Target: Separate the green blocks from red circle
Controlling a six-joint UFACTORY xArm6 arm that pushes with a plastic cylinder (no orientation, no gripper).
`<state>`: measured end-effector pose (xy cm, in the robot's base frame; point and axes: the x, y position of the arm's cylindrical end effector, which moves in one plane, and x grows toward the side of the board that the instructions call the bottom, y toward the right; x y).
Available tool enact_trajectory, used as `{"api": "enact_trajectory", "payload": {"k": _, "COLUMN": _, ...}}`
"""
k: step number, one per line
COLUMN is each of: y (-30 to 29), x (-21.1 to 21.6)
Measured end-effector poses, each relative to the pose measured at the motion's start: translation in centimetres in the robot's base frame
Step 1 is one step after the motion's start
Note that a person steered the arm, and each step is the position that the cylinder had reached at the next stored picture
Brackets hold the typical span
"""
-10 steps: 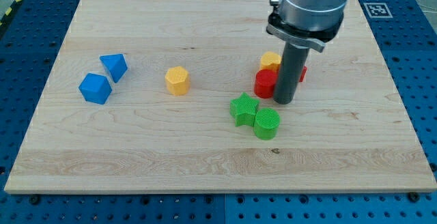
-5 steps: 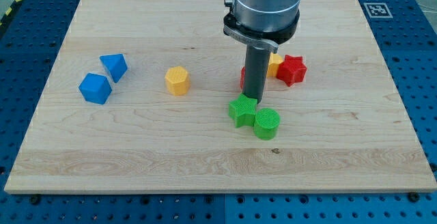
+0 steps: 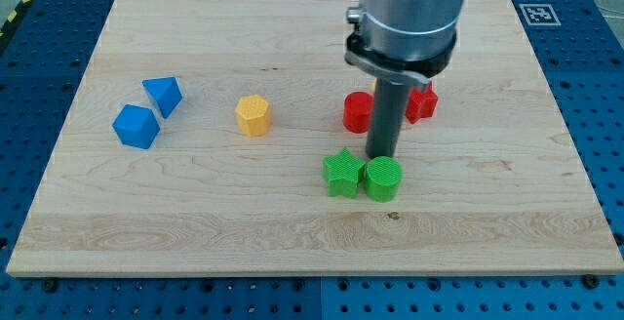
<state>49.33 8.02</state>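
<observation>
The red circle (image 3: 357,112) stands right of the board's middle, partly hidden behind my rod. The green star (image 3: 342,173) and the green circle (image 3: 383,179) lie side by side just below it, touching each other. My tip (image 3: 381,157) is at the upper edge of the green circle, between the green blocks and the red circle. A red star (image 3: 422,101) shows to the right of the rod. The yellow block near it is hidden by the rod.
A yellow hexagon (image 3: 253,115) lies left of the red circle. Two blue blocks (image 3: 163,95) (image 3: 136,126) sit at the view's left. The wooden board (image 3: 292,232) lies on a blue perforated table.
My tip has moved right and down, from above the green star to above the green circle. The green star has shifted slightly down and left. The red circle now shows left of the rod.
</observation>
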Motion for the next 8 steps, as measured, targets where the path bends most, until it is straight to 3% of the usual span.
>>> {"api": "enact_trajectory", "payload": {"k": 2, "y": 4.0, "x": 1.1}}
{"api": "enact_trajectory", "payload": {"k": 5, "y": 4.0, "x": 7.0}}
{"api": "enact_trajectory", "payload": {"k": 8, "y": 3.7, "x": 6.3}}
